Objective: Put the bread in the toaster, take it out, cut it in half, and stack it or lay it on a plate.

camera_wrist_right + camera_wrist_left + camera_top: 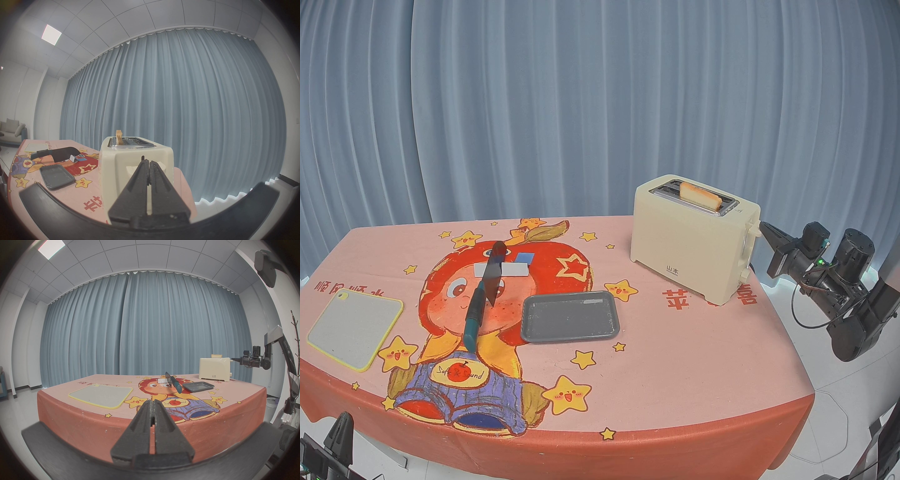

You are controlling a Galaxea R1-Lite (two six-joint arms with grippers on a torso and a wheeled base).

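A slice of bread [700, 195] stands up out of one slot of the cream toaster [690, 240] at the table's right rear. My right gripper [765, 230] is shut and empty, with its tip right by the toaster's lever end [147, 167]. The bread [119, 137] pokes above the toaster [125, 168] in the right wrist view. A knife [485, 291] with a teal handle rests propped on a small white stand near the table's middle. A dark grey tray plate [570, 316] lies right of it. My left gripper [153, 405] is shut and empty, low before the table's front left edge.
A light cutting board with a yellow rim [353, 327] lies at the table's left. The table wears a pink cartoon cloth [687, 369]. A blue curtain hangs behind. Free room lies between the tray plate and the toaster.
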